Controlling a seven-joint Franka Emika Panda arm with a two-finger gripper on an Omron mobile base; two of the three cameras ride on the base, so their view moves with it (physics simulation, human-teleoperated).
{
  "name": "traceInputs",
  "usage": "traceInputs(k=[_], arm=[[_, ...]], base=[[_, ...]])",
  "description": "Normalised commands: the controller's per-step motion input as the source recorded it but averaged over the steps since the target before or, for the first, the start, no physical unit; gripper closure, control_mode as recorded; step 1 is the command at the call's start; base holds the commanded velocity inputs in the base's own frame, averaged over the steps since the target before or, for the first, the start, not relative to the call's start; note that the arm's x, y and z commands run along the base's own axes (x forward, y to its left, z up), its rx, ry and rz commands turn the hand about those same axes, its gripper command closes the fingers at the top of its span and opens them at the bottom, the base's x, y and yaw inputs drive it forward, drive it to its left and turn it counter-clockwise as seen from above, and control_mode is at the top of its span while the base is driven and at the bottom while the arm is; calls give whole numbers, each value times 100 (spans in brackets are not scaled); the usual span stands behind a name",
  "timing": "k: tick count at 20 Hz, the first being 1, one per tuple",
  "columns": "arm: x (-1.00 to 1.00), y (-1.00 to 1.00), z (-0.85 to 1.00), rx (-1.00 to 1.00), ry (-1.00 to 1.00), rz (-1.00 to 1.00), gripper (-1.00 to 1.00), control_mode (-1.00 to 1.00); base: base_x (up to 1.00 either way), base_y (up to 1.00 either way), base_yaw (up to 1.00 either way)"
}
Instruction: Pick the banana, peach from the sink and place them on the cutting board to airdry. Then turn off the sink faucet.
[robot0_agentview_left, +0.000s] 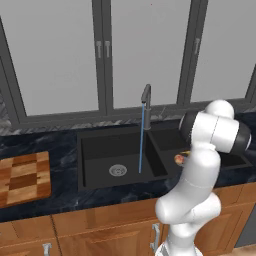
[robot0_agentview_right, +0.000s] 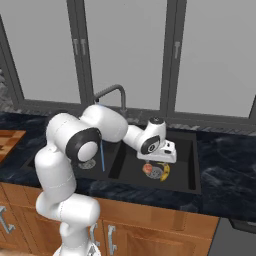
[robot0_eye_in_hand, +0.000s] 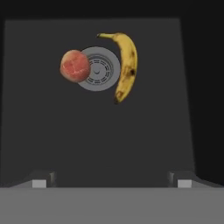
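Observation:
The peach (robot0_eye_in_hand: 75, 65) and the banana (robot0_eye_in_hand: 126, 65) lie in the right basin of the black sink (robot0_agentview_right: 197, 165), on either side of its round drain (robot0_eye_in_hand: 99, 68). In the right base view the peach (robot0_agentview_right: 148, 169) and banana (robot0_agentview_right: 165, 171) sit just below my gripper (robot0_agentview_right: 161, 161), which hangs above them pointing down. In the hand view the gripper (robot0_eye_in_hand: 111, 183) is open, its fingertips (robot0_eye_in_hand: 43, 182) wide apart with nothing between them. The peach (robot0_agentview_left: 178, 159) peeks out beside my arm. The faucet (robot0_agentview_left: 146, 100) runs a thin blue stream (robot0_agentview_left: 141, 142) into the left basin. The cutting board (robot0_agentview_left: 22, 177) lies on the counter far left.
The dark marble counter (robot0_agentview_left: 60, 155) surrounds the sink, with wooden cabinet fronts (robot0_agentview_left: 100, 225) below. Windows with grey frames (robot0_agentview_left: 105, 55) stand behind the faucet. My own arm (robot0_agentview_right: 105, 125) stretches across the divider between the basins. A second drain (robot0_agentview_left: 117, 170) sits in the left basin.

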Motion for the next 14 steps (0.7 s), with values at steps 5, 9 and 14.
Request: traceInputs(k=[5, 9, 14], arm=[[16, -3, -21, 0, 0, 0, -100, -100], [15, -2, -18, 0, 0, 0, -100, -100], [20, -4, -20, 0, 0, 0, -100, -100]], base=[[0, 0, 0], [0, 0, 0], [0, 0, 0]])
